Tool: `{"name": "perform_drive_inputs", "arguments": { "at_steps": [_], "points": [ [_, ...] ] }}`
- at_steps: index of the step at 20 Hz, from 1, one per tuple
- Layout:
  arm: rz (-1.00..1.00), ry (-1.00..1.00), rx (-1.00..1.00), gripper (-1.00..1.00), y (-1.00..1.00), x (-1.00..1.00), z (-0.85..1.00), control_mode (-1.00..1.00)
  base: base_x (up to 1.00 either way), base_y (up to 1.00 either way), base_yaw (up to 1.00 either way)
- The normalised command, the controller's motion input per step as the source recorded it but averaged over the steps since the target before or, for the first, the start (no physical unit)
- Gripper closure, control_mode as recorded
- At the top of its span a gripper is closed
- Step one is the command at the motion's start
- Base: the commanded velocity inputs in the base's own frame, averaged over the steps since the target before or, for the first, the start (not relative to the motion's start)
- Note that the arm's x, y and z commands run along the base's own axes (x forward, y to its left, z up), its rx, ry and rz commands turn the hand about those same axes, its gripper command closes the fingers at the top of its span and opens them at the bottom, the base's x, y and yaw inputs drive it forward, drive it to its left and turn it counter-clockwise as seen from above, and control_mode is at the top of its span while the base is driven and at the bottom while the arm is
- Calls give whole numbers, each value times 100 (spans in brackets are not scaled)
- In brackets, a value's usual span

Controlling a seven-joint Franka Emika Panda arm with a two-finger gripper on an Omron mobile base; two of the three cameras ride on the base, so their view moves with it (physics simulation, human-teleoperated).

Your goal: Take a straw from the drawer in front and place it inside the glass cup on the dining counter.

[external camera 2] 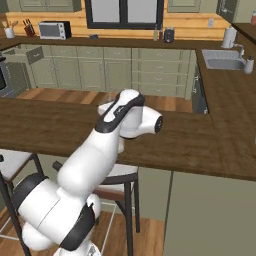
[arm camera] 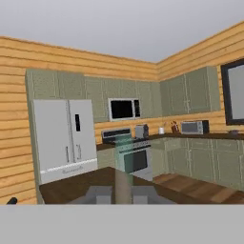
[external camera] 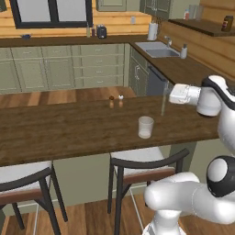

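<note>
Tool clamped on upright straw above dark wood tabletop, right of glass cup, sage cabinets behind.

Flat, even rendered light, moderately bright, no clear source. Shadows barely there, no glare on the desk. All views low-res and soft; no edge distortion visible.

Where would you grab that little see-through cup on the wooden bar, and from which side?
The glass cup stands upright on the dining counter, plain, without a handle, slightly tapered. I would probably close the pincer across its side wall near the rim, coming from the robot's side, where nothing crowds it.
</note>
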Motion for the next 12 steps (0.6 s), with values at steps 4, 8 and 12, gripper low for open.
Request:
{"name": "perform_drive_inputs", "arguments": {
  "at_steps": [4, 8, 12],
  "points": [
    [0, 9, 0, 100, 8, 39, -33, -100, 0, 0, 0],
    [0, 0, 0, 100, 16, 21, -34, -100, 0, 0, 0],
    [0, -1, 0, 100, 21, 27, -32, -100, 0, 0, 0]
  ]
}}
